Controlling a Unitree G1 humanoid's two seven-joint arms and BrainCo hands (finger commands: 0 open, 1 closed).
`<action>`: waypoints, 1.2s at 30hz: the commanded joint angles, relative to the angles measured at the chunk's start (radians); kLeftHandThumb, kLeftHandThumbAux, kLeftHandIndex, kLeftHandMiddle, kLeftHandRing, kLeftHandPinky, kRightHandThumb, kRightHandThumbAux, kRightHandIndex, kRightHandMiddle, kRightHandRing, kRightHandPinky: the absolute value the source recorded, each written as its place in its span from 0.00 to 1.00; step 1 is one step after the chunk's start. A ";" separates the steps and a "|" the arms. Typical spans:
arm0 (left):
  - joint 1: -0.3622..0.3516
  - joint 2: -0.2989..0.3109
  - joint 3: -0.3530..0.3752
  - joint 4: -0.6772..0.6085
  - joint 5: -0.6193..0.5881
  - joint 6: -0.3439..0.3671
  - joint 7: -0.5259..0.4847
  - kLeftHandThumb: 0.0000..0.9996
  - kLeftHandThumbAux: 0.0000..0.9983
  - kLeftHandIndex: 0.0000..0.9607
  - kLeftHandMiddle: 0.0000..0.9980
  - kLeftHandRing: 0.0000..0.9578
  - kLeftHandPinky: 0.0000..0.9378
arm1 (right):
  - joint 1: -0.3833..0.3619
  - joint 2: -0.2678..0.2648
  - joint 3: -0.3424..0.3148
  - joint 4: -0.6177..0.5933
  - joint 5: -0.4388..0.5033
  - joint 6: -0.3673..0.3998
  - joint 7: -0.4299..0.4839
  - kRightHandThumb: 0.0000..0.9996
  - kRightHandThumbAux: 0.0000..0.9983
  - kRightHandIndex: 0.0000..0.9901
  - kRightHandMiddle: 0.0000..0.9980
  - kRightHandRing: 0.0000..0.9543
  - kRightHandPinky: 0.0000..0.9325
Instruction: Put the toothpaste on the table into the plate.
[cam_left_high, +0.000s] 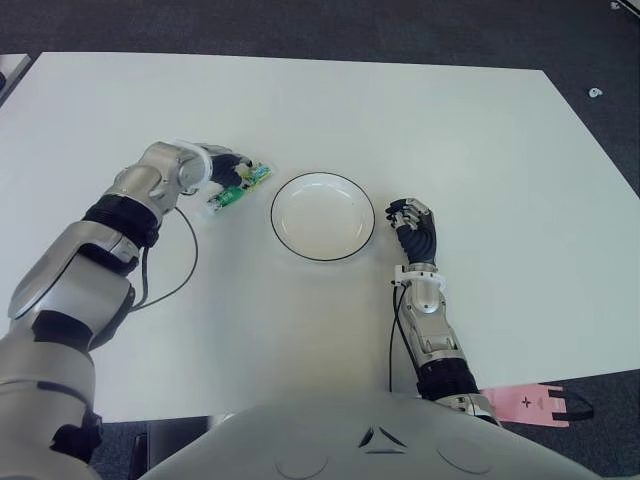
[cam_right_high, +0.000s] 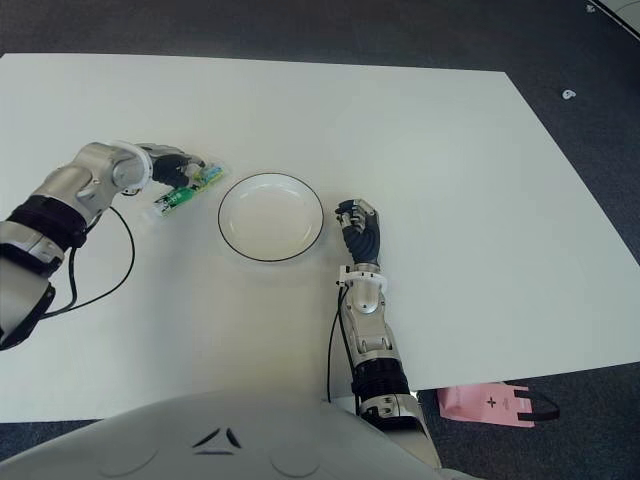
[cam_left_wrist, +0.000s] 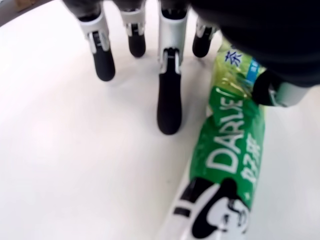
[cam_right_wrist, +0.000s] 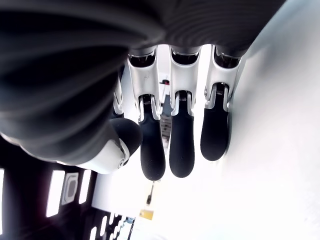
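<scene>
White "DARLIE" lettering with Chinese characters on the green toothpaste tube (cam_left_wrist: 231, 150).

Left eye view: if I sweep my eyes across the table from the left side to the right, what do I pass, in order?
Left hand over the green toothpaste → the white plate with its dark rim, nothing in it → right hand, beside the plate on its right.

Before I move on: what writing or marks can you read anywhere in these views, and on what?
"DARLIE", white letters on the green toothpaste beside the left hand.
Chinese characters on the same pack: too blurred to read.
A small cross mark on the pink bag below the table edge; no words legible.
</scene>
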 joint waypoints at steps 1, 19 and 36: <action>0.111 0.008 -0.025 -0.023 0.022 0.043 -0.077 0.47 0.27 0.00 0.00 0.07 0.20 | 0.111 0.004 0.000 0.093 -0.001 0.079 -0.001 0.71 0.73 0.43 0.50 0.51 0.52; 0.239 0.035 0.003 -0.263 0.028 0.166 -0.160 0.45 0.27 0.00 0.02 0.08 0.20 | 0.113 0.006 0.002 0.097 0.002 0.081 -0.005 0.71 0.73 0.43 0.50 0.51 0.52; 0.385 -0.050 -0.005 -0.346 0.068 0.316 -0.091 0.43 0.27 0.00 0.05 0.06 0.15 | 0.134 0.002 0.003 0.077 0.005 0.087 0.002 0.71 0.73 0.43 0.50 0.51 0.52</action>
